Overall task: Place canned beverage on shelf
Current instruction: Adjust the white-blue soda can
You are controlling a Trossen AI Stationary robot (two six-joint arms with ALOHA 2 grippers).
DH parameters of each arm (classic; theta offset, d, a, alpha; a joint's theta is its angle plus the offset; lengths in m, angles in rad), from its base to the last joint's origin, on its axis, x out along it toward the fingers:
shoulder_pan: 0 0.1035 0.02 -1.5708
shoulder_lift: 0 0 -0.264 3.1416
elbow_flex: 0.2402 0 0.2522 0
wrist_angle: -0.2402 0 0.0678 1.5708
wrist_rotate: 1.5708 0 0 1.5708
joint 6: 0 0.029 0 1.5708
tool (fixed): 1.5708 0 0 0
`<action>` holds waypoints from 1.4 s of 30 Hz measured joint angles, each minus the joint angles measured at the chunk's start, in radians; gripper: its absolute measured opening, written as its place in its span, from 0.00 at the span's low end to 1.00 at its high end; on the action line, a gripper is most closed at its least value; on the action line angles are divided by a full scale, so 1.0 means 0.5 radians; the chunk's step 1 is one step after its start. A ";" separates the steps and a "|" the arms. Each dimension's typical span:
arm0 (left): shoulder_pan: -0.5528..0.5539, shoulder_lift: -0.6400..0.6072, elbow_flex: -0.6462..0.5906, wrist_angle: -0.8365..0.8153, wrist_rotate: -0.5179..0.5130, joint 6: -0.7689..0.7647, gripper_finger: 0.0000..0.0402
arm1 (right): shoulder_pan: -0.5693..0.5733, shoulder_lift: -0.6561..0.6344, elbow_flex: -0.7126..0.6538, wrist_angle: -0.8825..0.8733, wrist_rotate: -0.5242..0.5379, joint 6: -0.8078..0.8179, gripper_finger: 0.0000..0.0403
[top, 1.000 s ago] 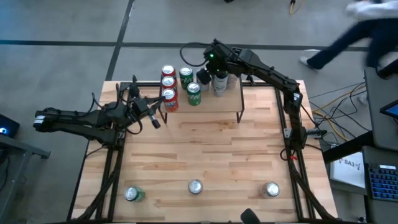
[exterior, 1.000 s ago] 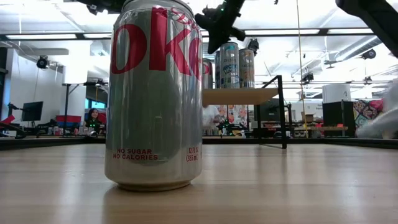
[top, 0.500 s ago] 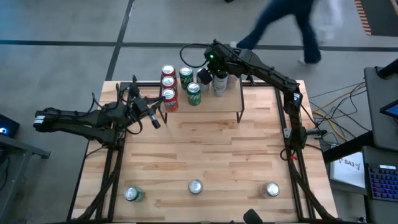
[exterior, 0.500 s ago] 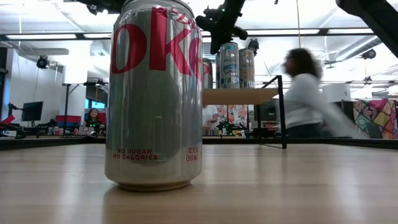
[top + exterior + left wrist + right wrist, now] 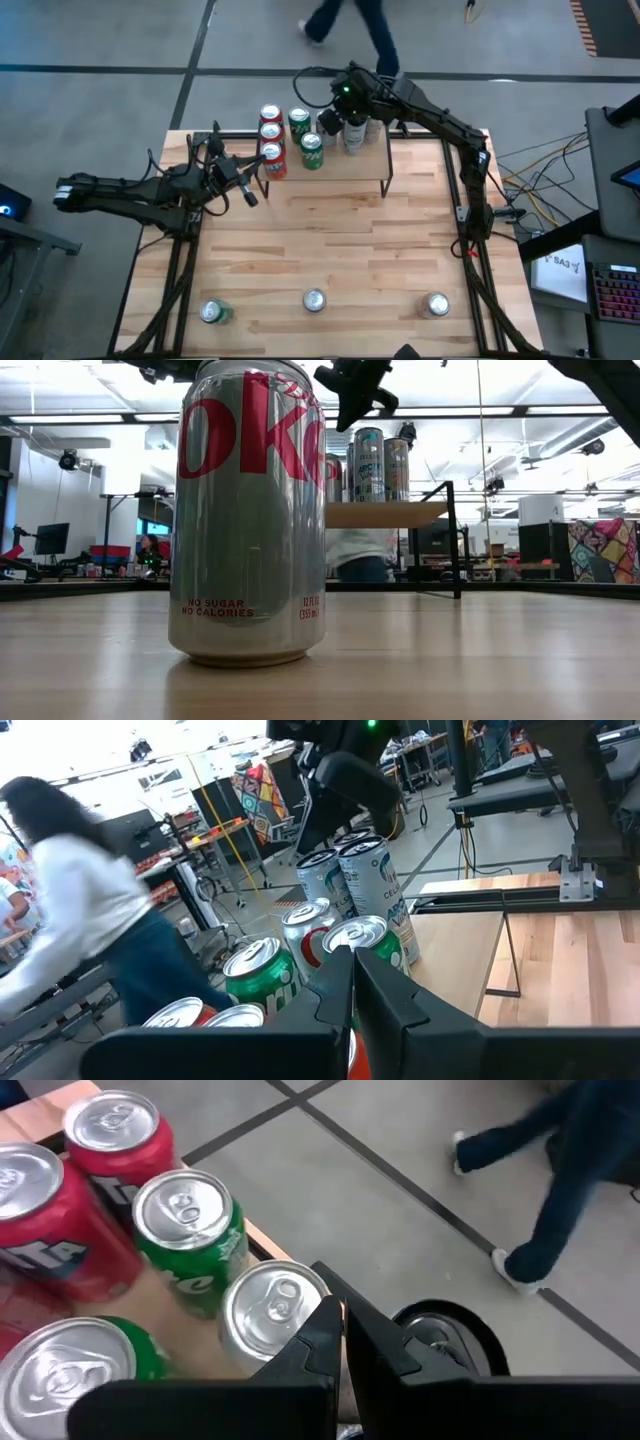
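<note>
Right gripper (image 5: 330, 124) hovered above the cans on the shelf (image 5: 350, 168), fingers closed on nothing. A silver can (image 5: 272, 1312) stood directly beneath its fingertips, green cans (image 5: 186, 1232) and red cans (image 5: 110, 1130) just beyond. Left gripper (image 5: 247, 190) waited beside the shelf's left end, also closed, empty.

Three cans remained upright along the near table edge, well apart from both grippers; the diet cola can (image 5: 250, 510) stood in the middle. Judged rigid if full, moderately heavy, smooth-walled, slippery; best gripped mid-body across the diameter.

Tabletop (image 5: 340, 250) was bare light wood planks. A person (image 5: 350, 25) walked on the grey floor behind the table.
</note>
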 joint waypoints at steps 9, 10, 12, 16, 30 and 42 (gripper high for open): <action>0.000 0.000 0.000 0.001 0.000 0.001 0.00 | 0.005 0.038 0.001 0.016 0.002 0.001 0.02; 0.000 0.000 0.000 0.001 0.000 0.001 0.00 | 0.005 0.051 0.001 0.018 0.001 0.001 0.02; 0.000 0.000 0.000 0.001 0.000 0.001 0.00 | 0.005 0.075 0.001 0.017 0.001 0.000 0.02; 0.000 0.000 0.000 0.001 0.000 0.001 0.00 | 0.005 0.095 0.001 0.018 0.002 0.001 0.02; 0.000 0.000 0.000 -0.004 0.000 0.001 0.00 | -0.011 0.104 0.000 -0.007 0.009 0.016 0.02; 0.000 0.000 0.000 -0.003 0.000 0.001 0.00 | -0.022 0.104 0.000 -0.079 0.072 0.037 0.02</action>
